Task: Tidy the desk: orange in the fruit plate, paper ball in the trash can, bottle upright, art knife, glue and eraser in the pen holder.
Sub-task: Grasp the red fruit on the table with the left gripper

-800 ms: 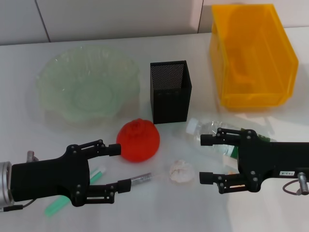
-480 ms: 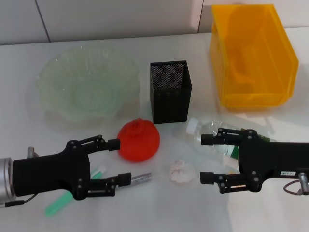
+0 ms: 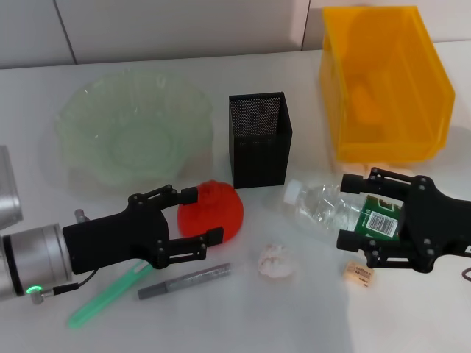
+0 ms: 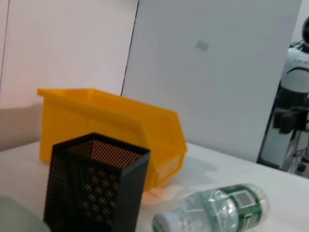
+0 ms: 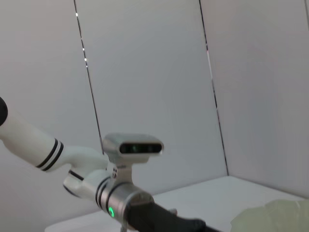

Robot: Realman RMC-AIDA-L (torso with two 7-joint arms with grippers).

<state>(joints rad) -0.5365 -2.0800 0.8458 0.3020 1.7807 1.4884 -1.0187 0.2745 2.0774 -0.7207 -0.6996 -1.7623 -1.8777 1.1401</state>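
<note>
The red-orange orange (image 3: 221, 209) rests on the table in front of the black mesh pen holder (image 3: 259, 140). My left gripper (image 3: 202, 215) is open, one finger on each side of the orange's left part. The clear bottle (image 3: 324, 207) lies on its side with its white cap toward the orange. My right gripper (image 3: 349, 211) is open and straddles the bottle near its green label. The paper ball (image 3: 276, 261), grey art knife (image 3: 184, 281), green glue (image 3: 110, 294) and beige eraser (image 3: 358, 273) lie on the near table. The left wrist view shows the pen holder (image 4: 94, 186) and the bottle (image 4: 212, 212).
The pale green fruit plate (image 3: 132, 129) sits at the back left. The yellow-orange trash can (image 3: 383, 84) stands at the back right, also seen as the trash can (image 4: 111, 128) behind the pen holder. The right wrist view shows my left arm (image 5: 120, 193).
My left gripper moved right and forward to straddle the orange, uncovering the glue and art knife. My right gripper shifted right and now spans the bottle near its label.
</note>
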